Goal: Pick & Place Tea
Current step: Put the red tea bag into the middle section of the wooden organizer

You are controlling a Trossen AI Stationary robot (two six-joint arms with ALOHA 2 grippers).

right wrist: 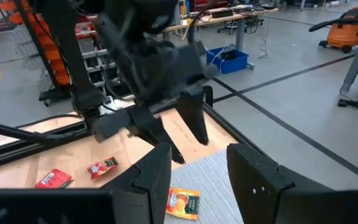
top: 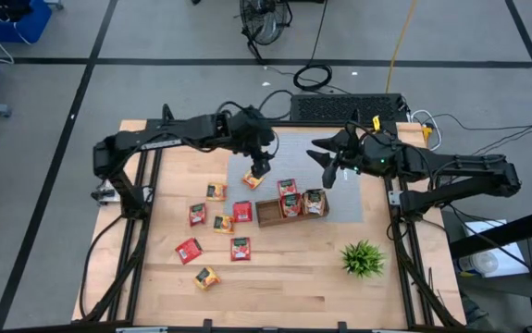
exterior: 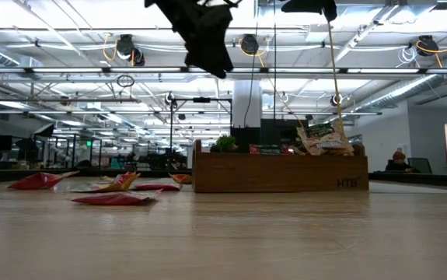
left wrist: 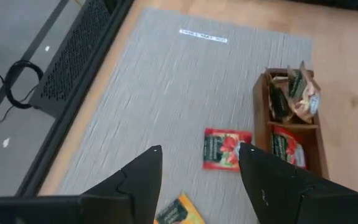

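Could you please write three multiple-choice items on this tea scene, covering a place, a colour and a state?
1. Where is the left end effector?
A. above the orange-yellow sachet on the grey mat
B. over the green plant
C. inside the wooden tray

2. What colour is the sachet beside the tray in the left wrist view?
A. blue
B. red
C. black

3. Left end effector's fingers?
A. apart, empty
B. gripping a sachet
C. holding the plant

Answers: 1 A, high view shows it; 2 B, red wrapper; 3 A, the gap holds nothing.
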